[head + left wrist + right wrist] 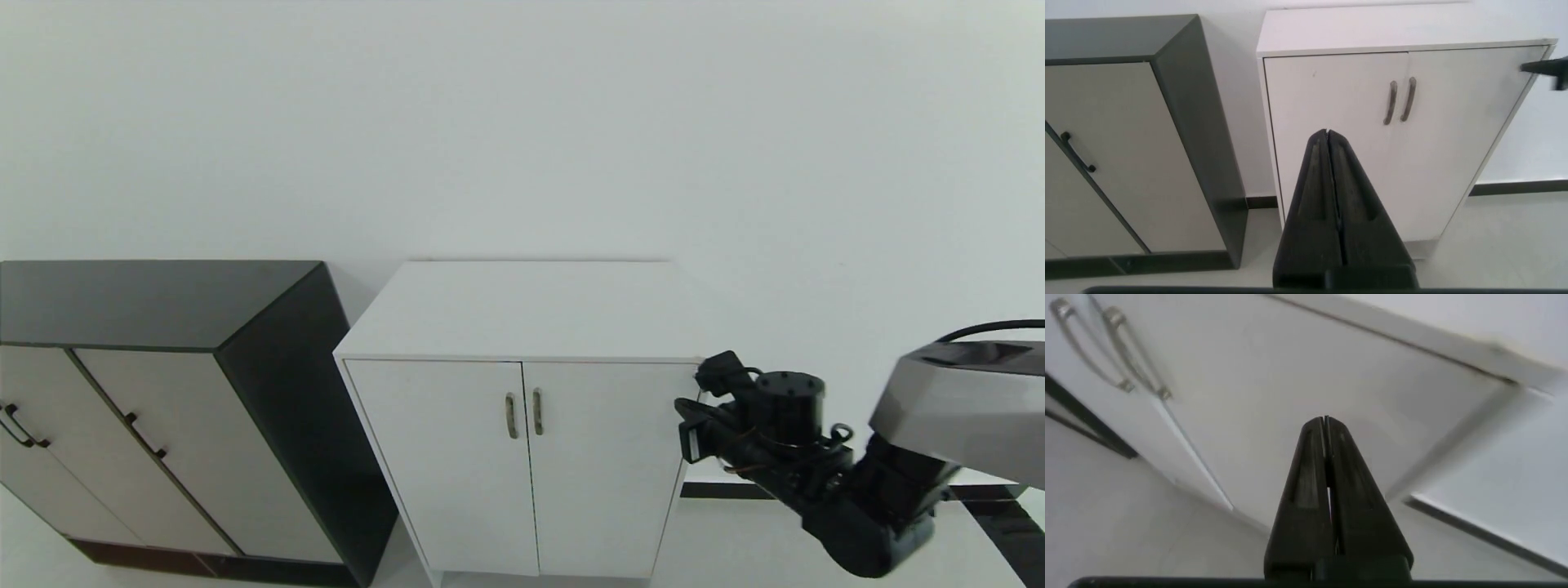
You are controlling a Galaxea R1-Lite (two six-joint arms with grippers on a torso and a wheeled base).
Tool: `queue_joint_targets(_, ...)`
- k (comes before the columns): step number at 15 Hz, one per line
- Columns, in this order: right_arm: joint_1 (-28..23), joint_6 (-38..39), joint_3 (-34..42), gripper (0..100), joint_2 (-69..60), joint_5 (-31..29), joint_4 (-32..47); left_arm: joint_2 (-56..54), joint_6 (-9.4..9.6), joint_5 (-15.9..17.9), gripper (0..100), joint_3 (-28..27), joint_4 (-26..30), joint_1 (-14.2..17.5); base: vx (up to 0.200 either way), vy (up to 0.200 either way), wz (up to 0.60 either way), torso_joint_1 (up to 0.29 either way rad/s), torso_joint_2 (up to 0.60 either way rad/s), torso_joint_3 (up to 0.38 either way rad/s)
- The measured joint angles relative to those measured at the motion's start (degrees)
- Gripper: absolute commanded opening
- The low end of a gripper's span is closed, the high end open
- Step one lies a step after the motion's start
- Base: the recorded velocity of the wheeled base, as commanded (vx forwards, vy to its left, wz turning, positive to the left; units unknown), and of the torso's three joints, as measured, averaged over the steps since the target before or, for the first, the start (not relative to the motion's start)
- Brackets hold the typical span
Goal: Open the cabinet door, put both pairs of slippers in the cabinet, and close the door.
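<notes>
Jaws pressed together on both, gripping nothing: left gripper, right gripper. White cabinet sits at centre of head frame against the wall, both doors shut, two handles side by side at the middle seam. Right gripper is right of centre, just beside the cabinet's upper right front corner; contact unclear. Dark cabinet stands at frame left, just beside the white one, also shut.
</notes>
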State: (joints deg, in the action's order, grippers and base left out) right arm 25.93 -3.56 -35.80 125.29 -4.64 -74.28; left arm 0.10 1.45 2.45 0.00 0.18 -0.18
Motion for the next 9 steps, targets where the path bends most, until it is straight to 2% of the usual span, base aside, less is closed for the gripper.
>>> queue_joint_targets(3, -1.6, -0.3, 19.2, 0, -12.7, -0.2, -0.9, 0.0, -0.01, 0.0, 0, 0.0, 0.0, 0.0, 0.000, 0.000, 0.00, 0.000, 0.00, 0.000)
queue_joint_targets(5, -4.4, -0.3, 29.3, 0, -19.4, -0.2, -1.2, 0.0, -0.04, 0.0, 0, 0.0, 0.0, 0.0, 0.000, 0.000, 0.00, 0.000, 0.00, 0.000)
queue_joint_targets(7, -7.7, 0.3, 34.2, 0, -25.6, -0.3, 2.8, 0.0, -0.04, 0.0, 0, 0.0, 0.0, 0.0, 0.000, 0.000, 0.00, 0.000, 0.00, 0.000)
queue_joint_targets(9, -10.1, 0.5, 35.4, 0, -31.9, -0.1, 10.8, 0.0, -0.04, 0.0, 0, 0.0, 0.0, 0.0, 0.000, 0.000, 0.00, 0.000, 0.00, 0.000)
